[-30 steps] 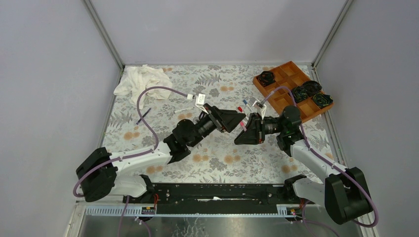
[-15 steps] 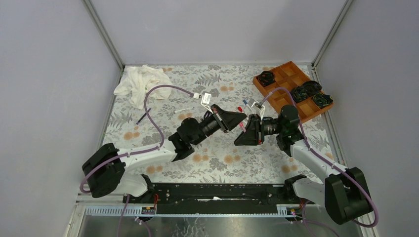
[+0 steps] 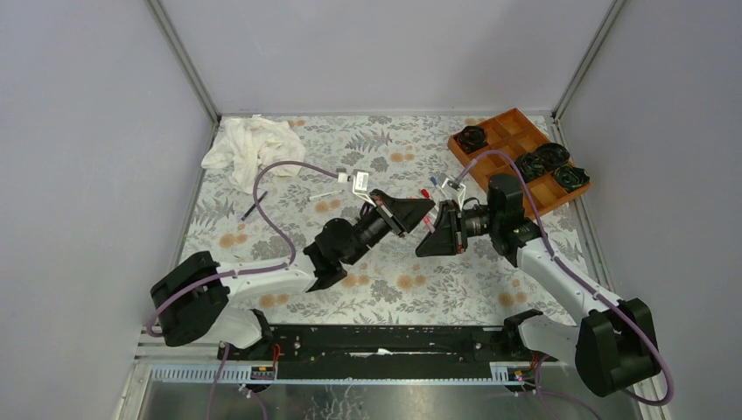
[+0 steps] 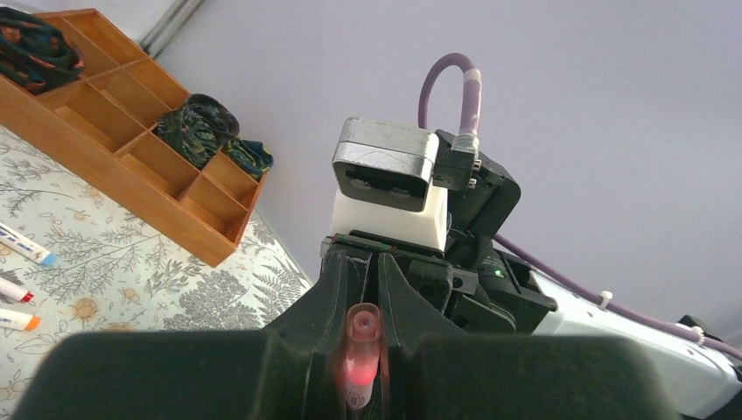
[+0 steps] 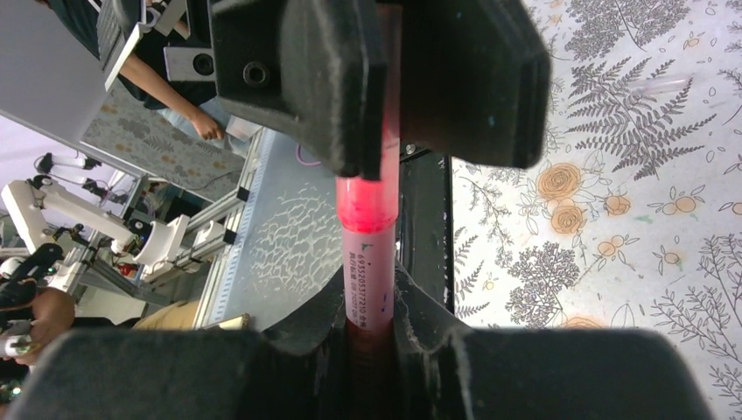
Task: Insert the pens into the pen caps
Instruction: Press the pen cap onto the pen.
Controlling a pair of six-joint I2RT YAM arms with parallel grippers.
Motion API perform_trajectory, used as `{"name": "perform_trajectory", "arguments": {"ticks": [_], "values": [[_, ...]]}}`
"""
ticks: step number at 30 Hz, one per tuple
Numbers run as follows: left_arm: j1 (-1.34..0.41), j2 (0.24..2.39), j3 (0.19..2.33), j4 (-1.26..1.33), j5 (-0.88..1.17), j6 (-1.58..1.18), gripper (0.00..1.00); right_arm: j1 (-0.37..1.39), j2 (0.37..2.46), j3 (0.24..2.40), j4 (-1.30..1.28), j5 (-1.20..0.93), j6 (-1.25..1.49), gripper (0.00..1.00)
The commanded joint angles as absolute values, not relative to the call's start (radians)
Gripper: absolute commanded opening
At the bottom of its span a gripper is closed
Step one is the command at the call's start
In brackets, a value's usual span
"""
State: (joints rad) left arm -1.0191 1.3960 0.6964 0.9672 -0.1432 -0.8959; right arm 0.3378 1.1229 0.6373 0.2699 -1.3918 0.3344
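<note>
**A:** What is the overhead view showing?

**B:** Two arms are reaching inward from the near edge of a floral-covered bench (image 3: 385, 284). The left gripper (image 3: 426, 209) and right gripper (image 3: 433, 234) are facing each other tip to tip over its middle. Only a sliver of pink is showing between them.

**A:** Are the wrist cameras giving more?

**B:** Yes. In the right wrist view, the right gripper (image 5: 372, 354) is clamping the white barrel of a pen (image 5: 367, 271). The pen is pointing straight into the left gripper (image 5: 385, 87), which is pressing on both sides of a pink cap (image 5: 366, 206) sitting on the pen's end. The left wrist view is looking the opposite way. There the pink cap (image 4: 360, 350) is glowing between that gripper's own pads.

**A:** How are the arms posing?

**B:** The left arm is stretching diagonally forward and rightward. The right arm is bending its elbow out toward the bench's right side, with its forearm pointing back left.

**A:** What can be counted?

**B:** One pen is being held. The left wrist view is catching three more lying on the bench: a blue-tipped pen (image 4: 26, 246), a red-tipped pen (image 4: 12, 290) and an orange-tipped pen (image 4: 17, 320). Overhead, a white pen (image 3: 325, 196) and a dark pen (image 3: 254, 206) are lying well apart on the left. A wooden tray (image 3: 510, 131) in the far right corner is holding four black rosettes (image 3: 472, 137). One white cloth (image 3: 245, 144) is lying at the far left.
</note>
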Motion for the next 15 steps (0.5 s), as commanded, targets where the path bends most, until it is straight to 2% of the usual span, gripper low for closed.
{"name": "perform_trajectory", "arguments": {"ticks": [1, 6, 15], "values": [[-1.118, 1.445, 0.699, 0.97, -0.122, -0.898, 0.0, 0.342, 1.135, 0.733, 0.135, -1.294, 0.168, 0.0], [-1.123, 1.445, 0.647, 0.961, -0.031, -0.982, 0.0, 0.342, 1.136, 0.778, 0.053, -1.246, 0.073, 0.0], [-1.189, 1.478, 0.63, 1.025, 0.029, -0.925, 0.0, 0.341, 1.186, 0.741, 0.378, -1.247, 0.305, 0.0]]}}
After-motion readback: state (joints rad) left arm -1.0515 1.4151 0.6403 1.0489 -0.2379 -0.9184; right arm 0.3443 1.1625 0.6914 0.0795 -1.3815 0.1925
